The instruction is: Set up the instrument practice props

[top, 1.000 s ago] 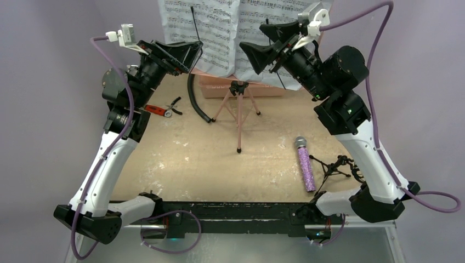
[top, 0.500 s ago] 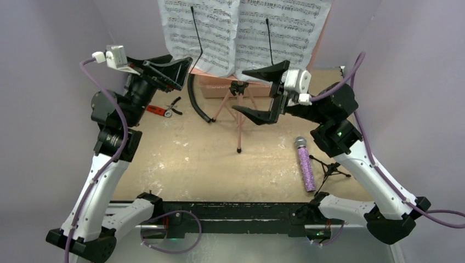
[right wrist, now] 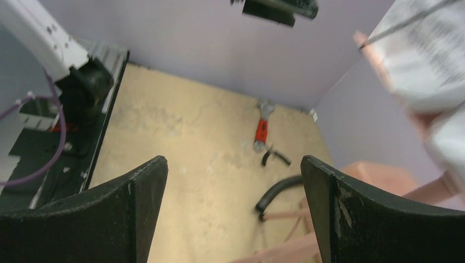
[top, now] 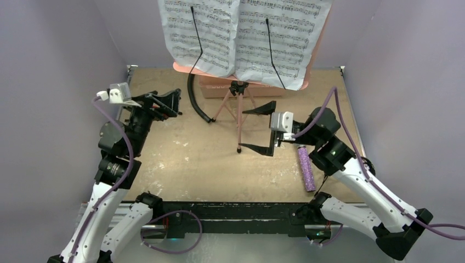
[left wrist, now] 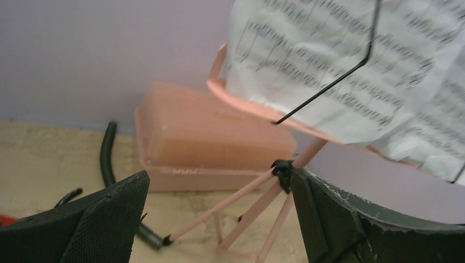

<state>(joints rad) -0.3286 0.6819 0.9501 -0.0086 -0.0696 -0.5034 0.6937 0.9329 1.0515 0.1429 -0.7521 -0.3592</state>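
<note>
Music stand [top: 239,107] carries sheet music [top: 241,33]. Left gripper [top: 175,104] hovers open to its left. Right gripper [top: 244,129], arm extended high, is open near its legs.

**Two white and black arms**

The left arm [top: 101,203] and the right arm [top: 373,189] each have long white parts and fat black joints. A purple cable [top: 130,156] runs along the left arm, and a second cable [top: 336,96] runs along the right one. Each wrist has a small white camera box [top: 119,92]. The left gripper [top: 167,101] and the right gripper [top: 262,129] have wide black fingers [left wrist: 104,230]. These are rough with tiny dots and scuffed pale at the edges. A black rail [top: 230,211] joins the bases.
</note>
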